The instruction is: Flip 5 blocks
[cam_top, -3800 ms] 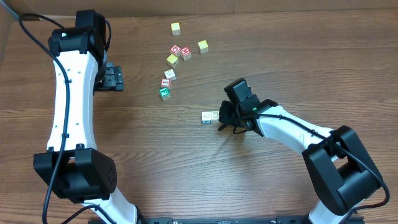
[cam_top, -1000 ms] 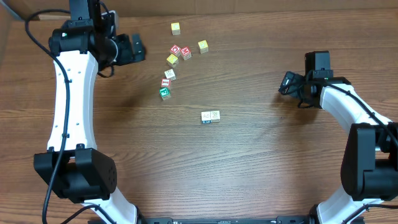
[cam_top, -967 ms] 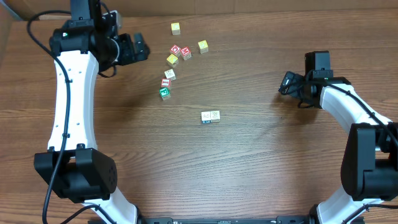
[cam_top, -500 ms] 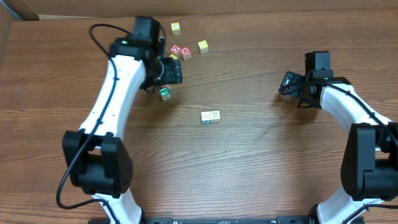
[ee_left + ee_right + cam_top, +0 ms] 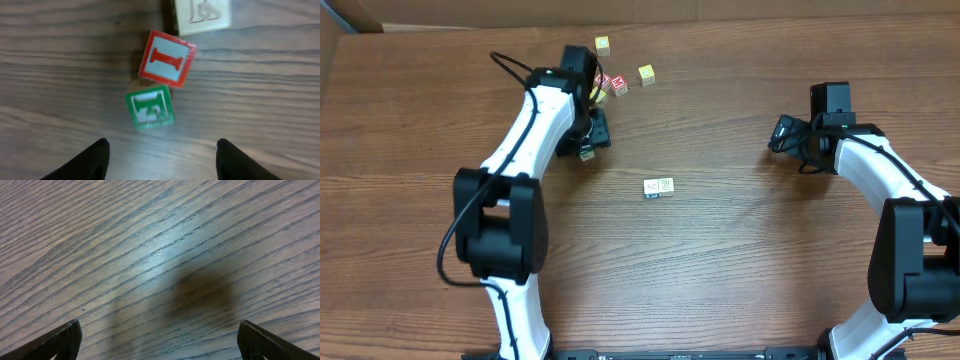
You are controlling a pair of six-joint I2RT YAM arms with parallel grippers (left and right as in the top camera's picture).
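Note:
In the left wrist view, a green-printed block (image 5: 149, 107) lies just ahead of my left gripper (image 5: 161, 147), touching a red-bordered block (image 5: 167, 58) with a red letter. A whitish block (image 5: 202, 15) lies at the top edge. The left fingers (image 5: 97, 160) stand apart, open, with bare wood between them. From overhead, the left gripper (image 5: 592, 135) hovers over this cluster, and only the green block (image 5: 586, 154) peeks out. Two whitish blocks (image 5: 659, 187) lie side by side mid-table. My right gripper (image 5: 778, 135) is open over bare wood at the right, far from any block.
Two red-faced cubes (image 5: 611, 84) and yellow-faced cubes (image 5: 646, 73), (image 5: 603, 44) lie just beyond the left gripper, with another yellow one (image 5: 597, 96) partly under the arm. The wooden table (image 5: 740, 260) stretches out in front and to the right.
My left arm has swung from the far left in over the block cluster, and its fingers have come closer together. The right arm has stayed still for the last second.

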